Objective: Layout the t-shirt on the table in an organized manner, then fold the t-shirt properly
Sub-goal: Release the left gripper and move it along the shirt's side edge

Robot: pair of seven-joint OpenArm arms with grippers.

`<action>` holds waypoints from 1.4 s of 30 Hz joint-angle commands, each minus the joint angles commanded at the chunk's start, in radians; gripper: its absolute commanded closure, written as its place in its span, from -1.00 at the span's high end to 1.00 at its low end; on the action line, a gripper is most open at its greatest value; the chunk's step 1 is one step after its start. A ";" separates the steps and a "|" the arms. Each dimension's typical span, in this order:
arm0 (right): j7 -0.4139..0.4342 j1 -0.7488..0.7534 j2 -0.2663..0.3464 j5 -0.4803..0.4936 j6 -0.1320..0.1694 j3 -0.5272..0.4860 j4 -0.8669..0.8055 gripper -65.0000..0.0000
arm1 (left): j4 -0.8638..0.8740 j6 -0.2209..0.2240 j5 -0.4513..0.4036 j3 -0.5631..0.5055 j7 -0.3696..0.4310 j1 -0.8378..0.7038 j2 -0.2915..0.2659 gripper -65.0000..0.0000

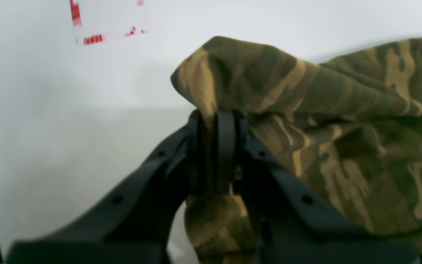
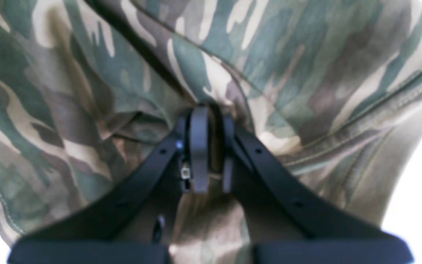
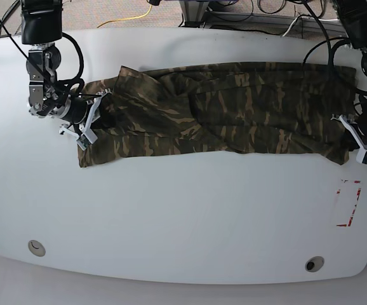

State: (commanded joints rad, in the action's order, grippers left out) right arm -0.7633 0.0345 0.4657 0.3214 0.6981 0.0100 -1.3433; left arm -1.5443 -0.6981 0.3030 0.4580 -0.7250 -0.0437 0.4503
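From the base view I see the t-shirt (image 3: 221, 108) stretched in a long band across the upper half of the frame, lying on the table (image 3: 183, 216), wrinkled through the middle with folds bunched toward its left end. My right gripper (image 3: 93, 113) is at the left end of the cloth in that view; through the right wrist camera its jaws are pinched together on a ridge of camouflage fabric (image 2: 211, 73), which fills nearly the whole frame. My left gripper (image 3: 355, 136) is at the right end of the band in the base view; the left wrist camera shows it (image 1: 220, 121) clamped on a corner of the shirt (image 1: 324, 121), the cloth rising in a peak above the fingertips and draping to the right of the frame. A red tape rectangle (image 3: 350, 203) sits on the white surface at the lower right, just below that gripper. Two round grommet holes (image 3: 37, 248) show near the bottom edge.
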 joint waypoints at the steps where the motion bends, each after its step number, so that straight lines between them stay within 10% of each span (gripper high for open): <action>1: 0.000 0.000 0.000 0.000 0.000 0.000 0.000 -0.85 | -0.017 0.000 0.000 0.000 -0.008 -0.015 0.000 -0.87; 14: 0.000 0.000 0.000 0.000 0.000 -0.002 0.000 -0.85 | -0.118 0.000 0.000 0.000 -0.054 -0.176 0.005 -0.82; 24: 0.000 -0.003 0.000 0.000 0.000 -0.003 0.000 -0.85 | -0.261 0.000 0.002 0.075 -0.104 -0.292 0.003 0.07; 42: 0.000 -0.005 -0.025 0.000 0.000 -0.006 0.002 -0.85 | -0.393 0.000 0.176 0.311 -0.229 -0.180 0.043 0.09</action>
State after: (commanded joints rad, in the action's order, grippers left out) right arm -0.7633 0.0299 0.4411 0.3214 0.6981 0.0038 -1.3418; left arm -1.9371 -0.6981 0.4795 0.7695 -0.9536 -0.2232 0.4933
